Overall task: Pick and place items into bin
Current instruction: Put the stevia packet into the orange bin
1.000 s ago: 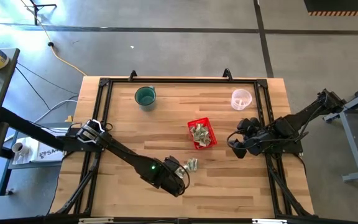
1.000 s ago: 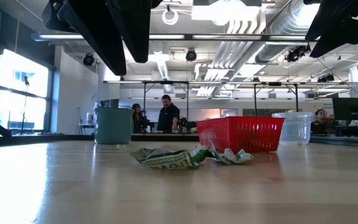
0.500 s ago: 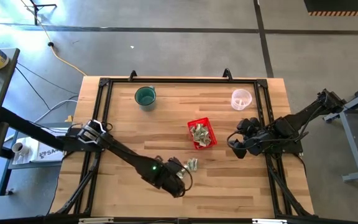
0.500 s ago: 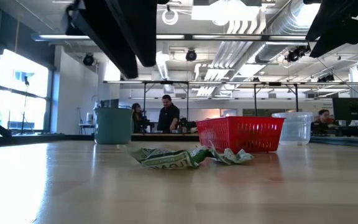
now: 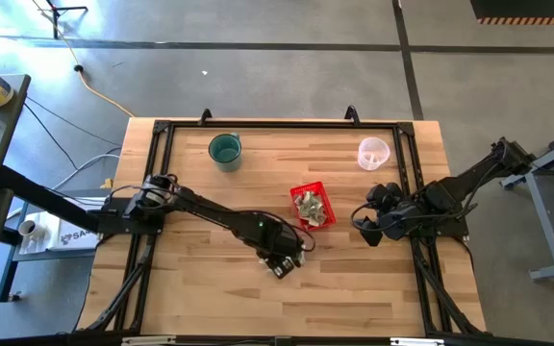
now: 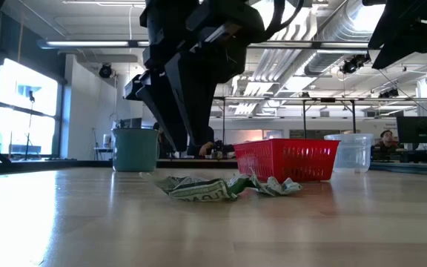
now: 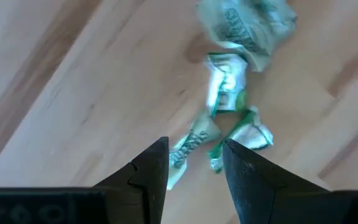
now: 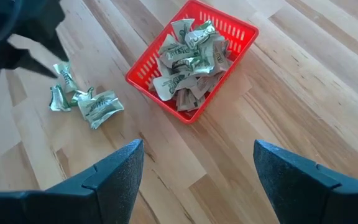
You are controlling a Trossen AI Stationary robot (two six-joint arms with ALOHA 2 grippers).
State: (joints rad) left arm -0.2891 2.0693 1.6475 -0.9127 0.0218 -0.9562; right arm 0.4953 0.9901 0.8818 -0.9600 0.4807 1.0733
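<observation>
**Left hand lining up on the last loose wrappers**

High view: left hand (image 5: 287, 261) hovers over the loose items (image 5: 297, 252) just near-left of the red bin (image 5: 325, 191), probably to grab one. Right hand (image 5: 365, 227) waits right of it, fingers spread.

Low view: wrappers lie flat on the wooden bench (image 6: 347, 222); workshop beyond.

Left wrist: fingers (image 7: 151, 165) slightly parted, empty, above the wrappers.

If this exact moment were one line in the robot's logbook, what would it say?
left gripper: open above loose wrappers on table | right gripper: open, waiting by red basket | basket: partly filled
</observation>
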